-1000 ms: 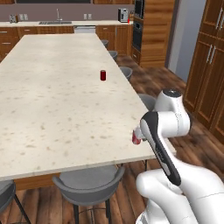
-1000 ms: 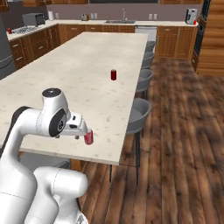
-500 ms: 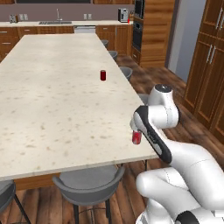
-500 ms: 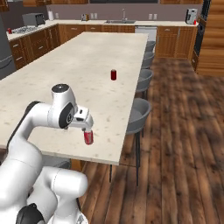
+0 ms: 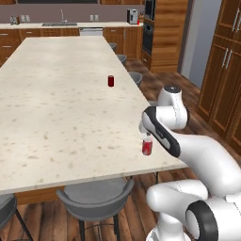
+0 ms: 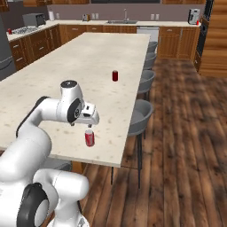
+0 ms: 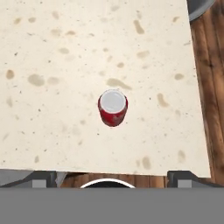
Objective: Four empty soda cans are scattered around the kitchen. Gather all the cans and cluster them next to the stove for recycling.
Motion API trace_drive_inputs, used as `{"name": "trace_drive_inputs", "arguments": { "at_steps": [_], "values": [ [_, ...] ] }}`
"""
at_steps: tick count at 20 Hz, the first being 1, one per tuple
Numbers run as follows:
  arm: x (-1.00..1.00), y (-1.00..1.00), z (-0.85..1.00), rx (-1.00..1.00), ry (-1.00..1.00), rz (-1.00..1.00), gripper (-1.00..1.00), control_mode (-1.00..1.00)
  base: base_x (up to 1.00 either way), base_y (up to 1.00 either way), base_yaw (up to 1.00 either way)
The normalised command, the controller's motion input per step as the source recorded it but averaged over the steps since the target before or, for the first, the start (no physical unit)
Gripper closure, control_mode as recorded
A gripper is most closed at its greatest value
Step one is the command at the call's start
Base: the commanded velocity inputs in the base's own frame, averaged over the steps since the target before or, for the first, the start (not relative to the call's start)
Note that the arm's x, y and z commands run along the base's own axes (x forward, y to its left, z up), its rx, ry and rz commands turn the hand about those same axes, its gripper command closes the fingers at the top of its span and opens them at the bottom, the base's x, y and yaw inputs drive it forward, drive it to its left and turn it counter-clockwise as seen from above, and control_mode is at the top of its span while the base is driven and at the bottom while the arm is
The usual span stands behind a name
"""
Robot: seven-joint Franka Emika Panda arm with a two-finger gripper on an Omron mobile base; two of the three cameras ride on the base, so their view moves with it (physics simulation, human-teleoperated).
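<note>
- Left base view: the near soda can [image 5: 147, 147] stood upright near the counter [image 5: 56, 103] edge closest to the robot, a little ahead of the gripper [image 5: 145, 135]. The arm hid most of the hand, so the gap between jaws and can top was hard to judge; they looked just apart, not touching. A second soda can [image 5: 111, 81] stood well apart toward 11 o'clock, further along the counter.
- Right base view: the gripper [image 6: 90, 127] hung above and to the left of the near soda can [image 6: 89, 138], whose long axis ran vertical, in line with the hand's approach. The far can [image 6: 115, 76] sat toward 1 o'clock from it. The stove [image 6: 23, 30] lay far off at 11 o'clock on the back counter.
- Hand view: the near can [image 7: 113, 107] showed its silvery top almost end-on at the picture's centre, leaning faintly toward 6 o'clock, with the counter's edge [image 7: 105, 168] below it. The jaws stood released at full spread, holding nothing; a move forward, toward 12 o'clock, looked needed first to straddle the can.
</note>
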Motion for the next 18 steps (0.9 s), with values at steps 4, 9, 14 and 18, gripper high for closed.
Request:
{"name": "trace_drive_inputs", "arguments": {
  "at_steps": [4, 9, 14, 18],
  "values": [
    [0.19, 0.00, -0.09, 0.00, 0.00, 0.00, -1.00, -1.00, 0.00, 0.00, 0.00],
    [0.24, 0.00, -0.19, 0.00, 0.00, 0.00, -1.00, -1.00, 0.00, 0.00, 0.00],
    [0.26, 0.00, -0.30, 0.00, 0.00, 0.00, -1.00, -1.00, 0.00, 0.00, 0.00],
    [0.23, 0.00, -0.34, 0.00, 0.00, 0.00, -1.00, -1.00, 0.00, 0.00, 0.00]
  ]
}}
